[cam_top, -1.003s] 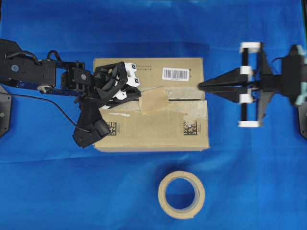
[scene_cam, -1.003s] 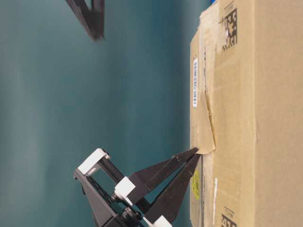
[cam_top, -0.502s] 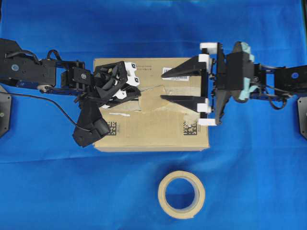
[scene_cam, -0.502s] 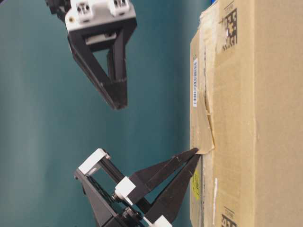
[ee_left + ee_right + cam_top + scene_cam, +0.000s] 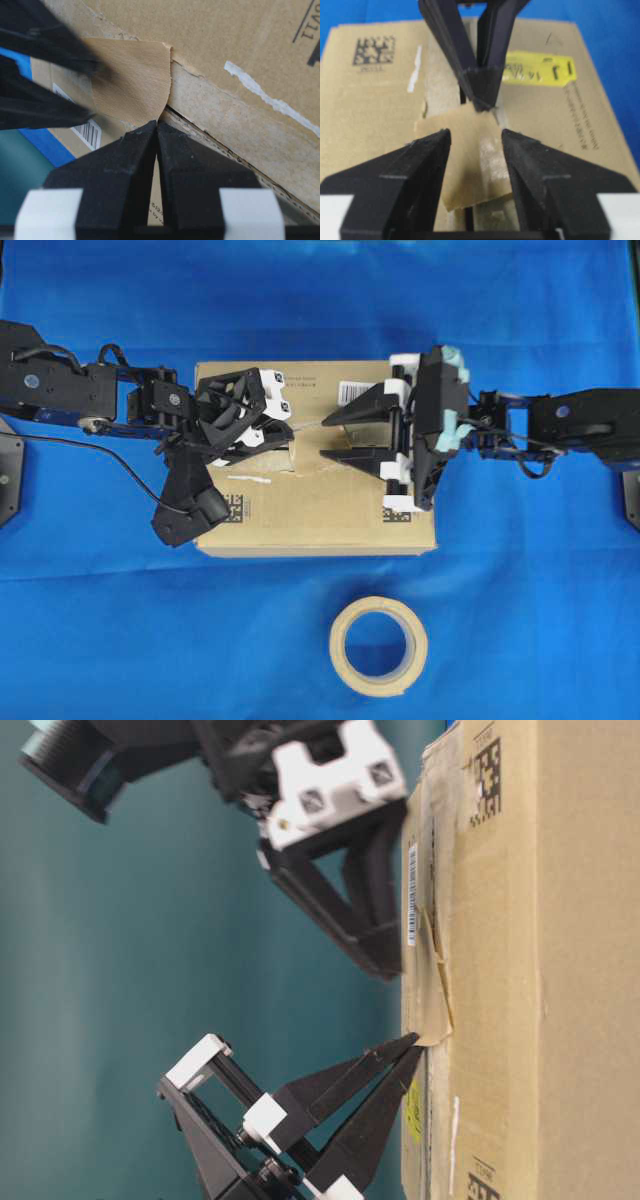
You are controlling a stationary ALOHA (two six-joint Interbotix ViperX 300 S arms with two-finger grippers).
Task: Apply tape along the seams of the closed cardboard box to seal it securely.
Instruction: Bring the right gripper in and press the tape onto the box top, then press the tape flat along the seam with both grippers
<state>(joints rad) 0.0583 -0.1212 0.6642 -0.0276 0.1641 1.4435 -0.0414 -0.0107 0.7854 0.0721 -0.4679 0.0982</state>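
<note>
The cardboard box [image 5: 310, 515] lies flat on the blue cloth. A square piece of tan tape [image 5: 310, 448] sits over the seams [image 5: 215, 145] near the middle of its top, with its left corner lifted. My left gripper [image 5: 292, 445] is shut on that corner, seen in the left wrist view as the tape [image 5: 132, 85] meeting the closed tips [image 5: 157, 124]. My right gripper [image 5: 326, 436] hangs open just above the tape's right part. In the right wrist view its fingers flank the tape [image 5: 470, 150]. At table level the right gripper [image 5: 385, 960] is close to the box top.
A beige tape roll [image 5: 378, 645] lies on the blue cloth [image 5: 520, 620] in front of the box. On the box top are a barcode label [image 5: 352, 392], a yellow sticker [image 5: 540, 70] and a square code [image 5: 231, 508]. Both arms reach over the box.
My right gripper has opened and travelled left from beyond the box's right end to over the tape, dropping closer to the box top. The left gripper and the tape's held corner have not moved.
</note>
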